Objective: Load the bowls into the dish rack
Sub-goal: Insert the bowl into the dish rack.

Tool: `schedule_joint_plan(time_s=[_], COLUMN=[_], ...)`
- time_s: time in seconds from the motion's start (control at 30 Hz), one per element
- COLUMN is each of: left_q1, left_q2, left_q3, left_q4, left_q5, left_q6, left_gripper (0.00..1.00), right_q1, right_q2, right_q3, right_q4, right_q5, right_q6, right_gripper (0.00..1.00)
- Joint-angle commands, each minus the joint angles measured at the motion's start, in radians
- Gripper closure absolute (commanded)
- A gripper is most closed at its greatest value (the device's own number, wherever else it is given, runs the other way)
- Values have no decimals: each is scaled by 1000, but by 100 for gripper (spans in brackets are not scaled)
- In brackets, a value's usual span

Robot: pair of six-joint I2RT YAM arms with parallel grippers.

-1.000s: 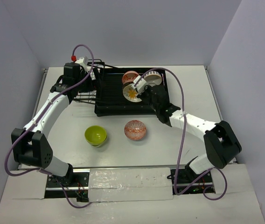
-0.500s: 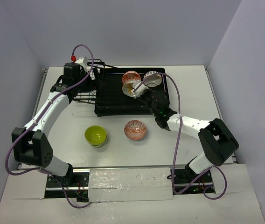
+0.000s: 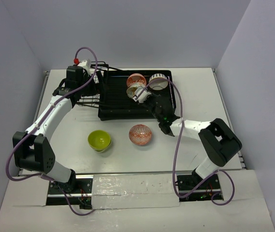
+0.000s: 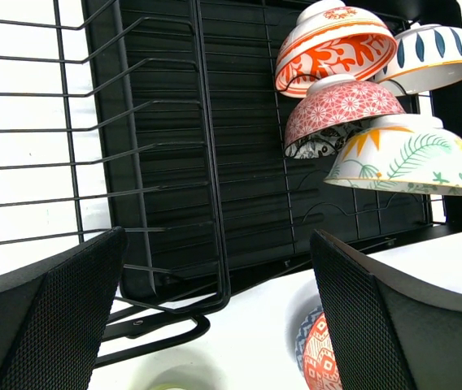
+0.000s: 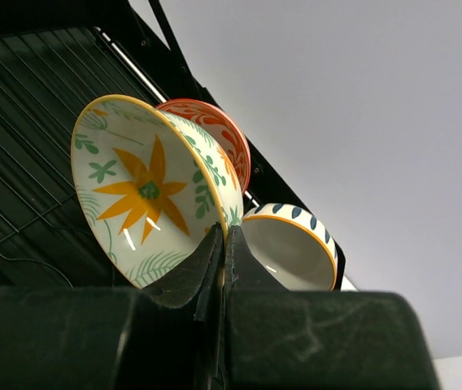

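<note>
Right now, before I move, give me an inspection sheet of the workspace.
Surface: white table, tape along near edge.
Job's things: dish rack holds three patterned bowls; leaf bowl tilted over it; lime green bowl and red-orange bowl on the table.
Clutter: nothing seen.
Pincers: right pincer shut on leaf bowl's rim; left pincer open, empty, beside the rack.
Cables: purple cables loop off both arms.
Surroundings: plain walls on three sides.

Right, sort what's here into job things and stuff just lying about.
Job: black slatted dish rack; white leaf-patterned bowl pinched in the right gripper; lime green bowl and red-orange patterned bowl on the table; already racked: orange-patterned bowl, pink-patterned bowl, blue-striped bowl.
Lying about: purple cables; grey tape strip at the near edge.
</note>
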Motion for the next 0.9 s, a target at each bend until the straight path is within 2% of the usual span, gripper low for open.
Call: schedule_joint_plan(time_s=[0.0, 0.37, 0.87], left_q1=[5, 5, 5], left_q2=[1, -19, -72], left_q3=[-4, -51, -127], left_q4=[52, 104, 167], left_q5=[7, 18, 20], left_q6=[2, -4, -9], left_gripper=[1, 1, 1], right_q1=[15, 51, 69], right_q2=[2, 5, 100], right_q3=[-11, -87, -120], right_q4=[171, 236, 372], right_q5=[4, 30, 59], right_q6=[-36, -28, -96], right_gripper=[100, 100, 100])
